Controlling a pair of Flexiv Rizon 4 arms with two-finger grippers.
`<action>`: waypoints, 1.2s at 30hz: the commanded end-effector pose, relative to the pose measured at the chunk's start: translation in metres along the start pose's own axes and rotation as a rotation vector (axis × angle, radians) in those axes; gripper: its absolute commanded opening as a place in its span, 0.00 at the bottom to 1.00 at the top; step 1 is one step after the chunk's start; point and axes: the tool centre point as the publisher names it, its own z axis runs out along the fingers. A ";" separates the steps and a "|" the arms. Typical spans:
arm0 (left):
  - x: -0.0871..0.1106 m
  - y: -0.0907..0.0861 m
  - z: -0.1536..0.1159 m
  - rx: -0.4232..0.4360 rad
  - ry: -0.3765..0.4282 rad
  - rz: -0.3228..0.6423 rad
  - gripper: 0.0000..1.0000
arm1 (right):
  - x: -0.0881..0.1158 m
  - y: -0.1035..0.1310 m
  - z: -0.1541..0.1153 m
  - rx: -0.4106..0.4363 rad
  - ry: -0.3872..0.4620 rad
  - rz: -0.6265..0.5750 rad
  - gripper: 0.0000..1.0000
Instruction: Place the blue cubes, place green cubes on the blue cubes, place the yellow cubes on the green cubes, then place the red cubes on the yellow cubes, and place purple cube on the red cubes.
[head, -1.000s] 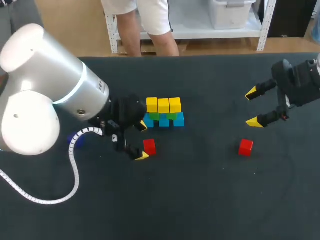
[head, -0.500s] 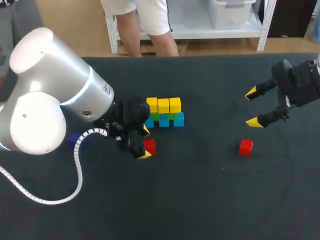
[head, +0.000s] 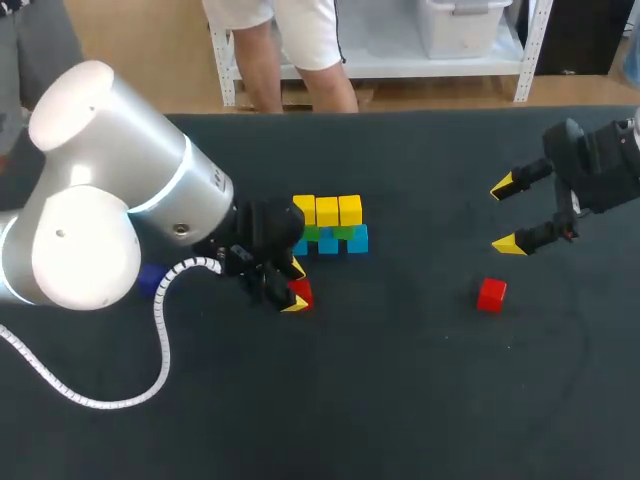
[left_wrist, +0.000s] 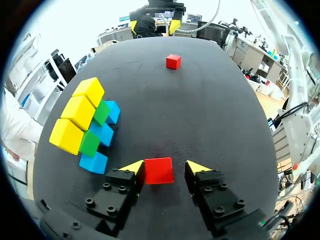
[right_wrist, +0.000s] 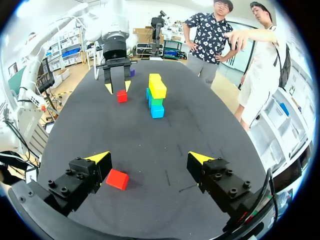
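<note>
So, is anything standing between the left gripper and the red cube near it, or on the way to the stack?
Nothing visible does. The red cube lies on the table between the open fingers of the left gripper, and nothing lies between it and the yellow cubes.

Am working at dark table (head: 430, 400), matte charcoal surface stretching across nearly whole head view. Far edge running straight from side to side. Light falling soft and even from above, throwing only short faint shadows. Surface lying flat, showing few faint pale marks toward my right.
</note>
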 end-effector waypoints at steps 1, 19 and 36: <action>0.001 0.002 0.006 0.003 -0.002 0.002 0.47 | 0.000 0.000 0.001 0.000 -0.003 -0.001 1.00; 0.002 0.007 -0.007 -0.010 0.009 0.014 0.00 | 0.000 0.000 0.001 0.000 -0.003 -0.001 1.00; -0.041 0.047 -0.091 -0.037 0.074 0.115 0.00 | 0.000 0.000 0.001 0.000 -0.003 -0.001 1.00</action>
